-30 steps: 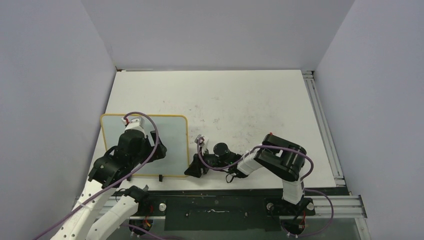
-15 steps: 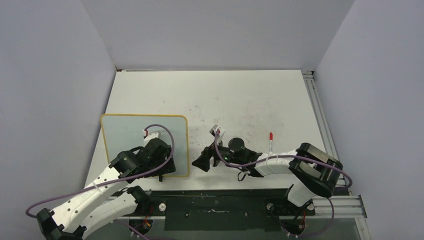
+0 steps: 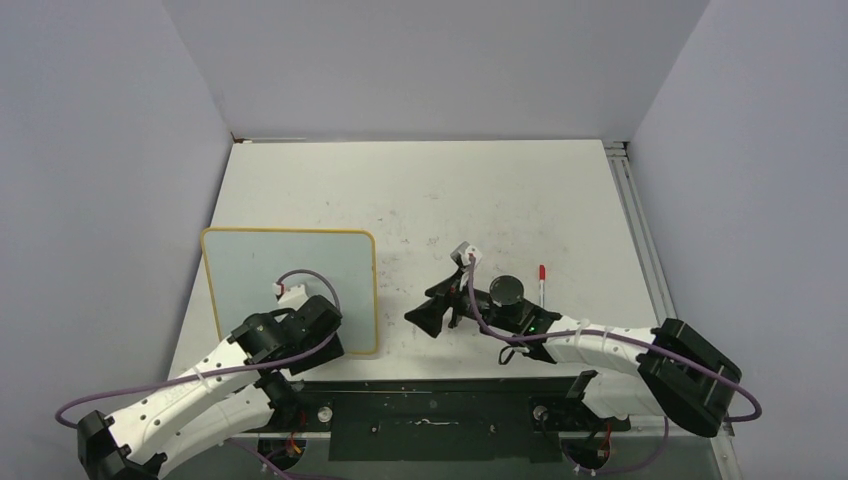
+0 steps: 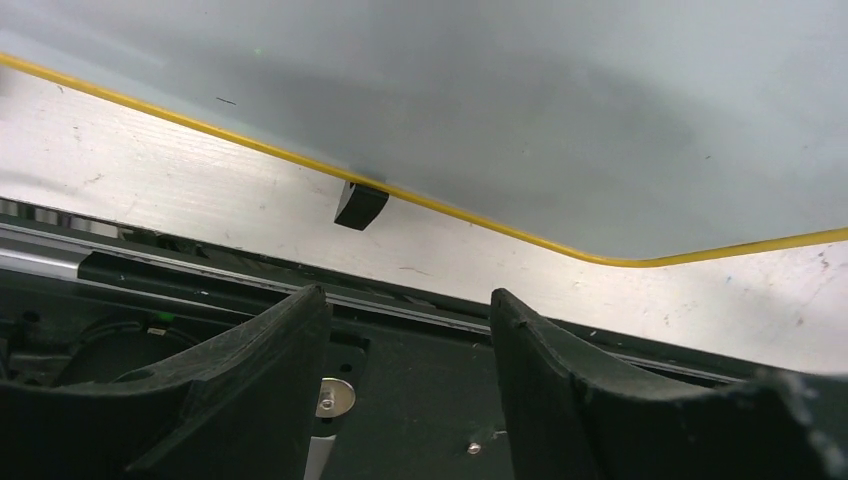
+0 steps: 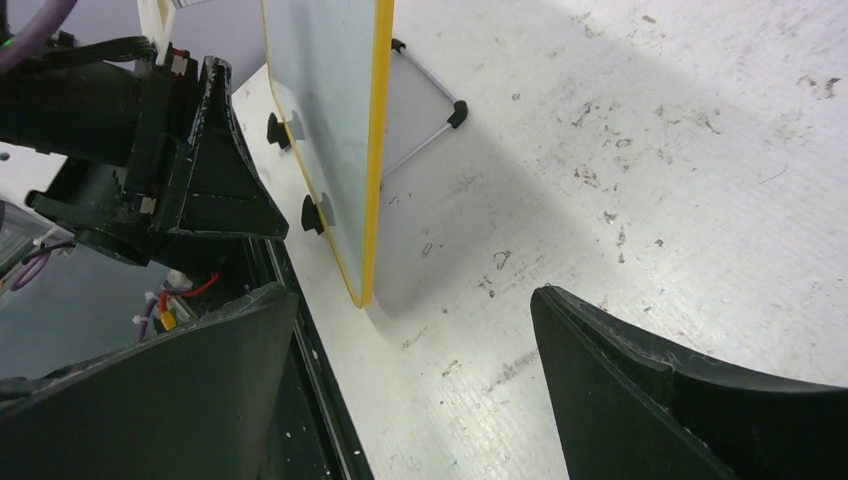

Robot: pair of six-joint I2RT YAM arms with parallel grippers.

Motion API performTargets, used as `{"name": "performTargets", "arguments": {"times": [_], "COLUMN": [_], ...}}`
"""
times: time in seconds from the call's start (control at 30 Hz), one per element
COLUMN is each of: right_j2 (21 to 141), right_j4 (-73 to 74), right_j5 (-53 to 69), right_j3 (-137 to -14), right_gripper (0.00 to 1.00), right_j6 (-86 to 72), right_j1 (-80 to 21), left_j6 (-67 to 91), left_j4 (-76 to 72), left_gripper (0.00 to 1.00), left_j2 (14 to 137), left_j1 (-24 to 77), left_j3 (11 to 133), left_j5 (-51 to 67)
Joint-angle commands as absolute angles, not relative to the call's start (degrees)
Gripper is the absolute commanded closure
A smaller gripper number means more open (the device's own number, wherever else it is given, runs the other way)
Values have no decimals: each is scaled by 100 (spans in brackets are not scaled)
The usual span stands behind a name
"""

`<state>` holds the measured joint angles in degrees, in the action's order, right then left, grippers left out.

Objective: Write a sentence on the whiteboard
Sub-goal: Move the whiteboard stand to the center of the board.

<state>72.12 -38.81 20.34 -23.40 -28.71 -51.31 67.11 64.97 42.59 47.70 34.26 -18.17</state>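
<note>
My left gripper [image 4: 405, 300] and right gripper [image 5: 415, 290] both gape wide, holding nothing. The whiteboard [image 3: 290, 262] is, I think, propped on a stand, so either arm's nudge could topple it.

One whiteboard [image 3: 270, 262], one marker [image 3: 541, 282], two hands [image 4: 405, 310] [image 5: 415, 297]

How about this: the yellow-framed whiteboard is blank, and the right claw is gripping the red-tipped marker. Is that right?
Not quite. The whiteboard is blank, but the right claw is open and empty; the red-tipped marker lies on the table beside that arm. The top view shows it.
</note>
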Motion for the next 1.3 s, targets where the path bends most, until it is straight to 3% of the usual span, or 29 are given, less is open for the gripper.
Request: {"name": "performTargets", "arguments": {"times": [0.0, 0.47, 0.77, 1.27], "right_j2": [6698, 6155, 5997, 5999], "right_j4": [-4007, -3964, -3929, -3951], "right_j5": [1954, 1933, 1934, 1898], "right_j3": [-2233, -2050, -1976, -1914], "right_gripper": [9, 8, 7, 7], "right_j6": [-2767, -2795, -2795, -2772], "right_j1": [-4990, -4770, -4710, -4593], "left_j6": [7175, 7727, 8111, 7360], "left_j4": [6515, 6330, 5784, 5079], "left_gripper": [43, 44, 45, 48], "left_j2": [4171, 4406, 4024, 3859], "left_j1": [4804, 4994, 5107, 5107], "left_j3": [3440, 3223, 2462, 2210], "left_j5": [-2019, -2308, -2432, -2693]}}
